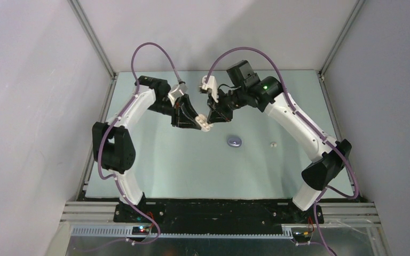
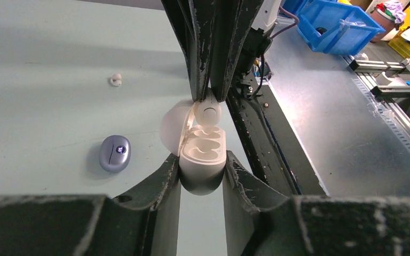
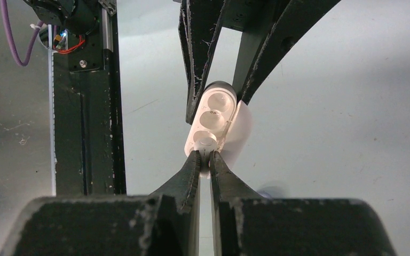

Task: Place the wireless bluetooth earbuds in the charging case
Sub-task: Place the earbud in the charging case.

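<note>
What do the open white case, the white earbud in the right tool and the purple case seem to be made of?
The open white case: likely moulded plastic, satin; smooth rounded wells, soft even shading. The white earbud: probably hard plastic, slightly glossy, a faint ring on its face; too small to be sure. The purple case: plastic or coated, semi-gloss; soft highlight, small lit mark.

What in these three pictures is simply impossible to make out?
- Top view: the white case is mostly in view but small where the left gripper and right gripper meet. The loose earbud is only a speck.
- Left wrist view: the held earbud is half hidden by the right gripper's fingers, so whether it is seated is unclear.
- Every view: the purple case is shut, so its contents are hidden.
</note>
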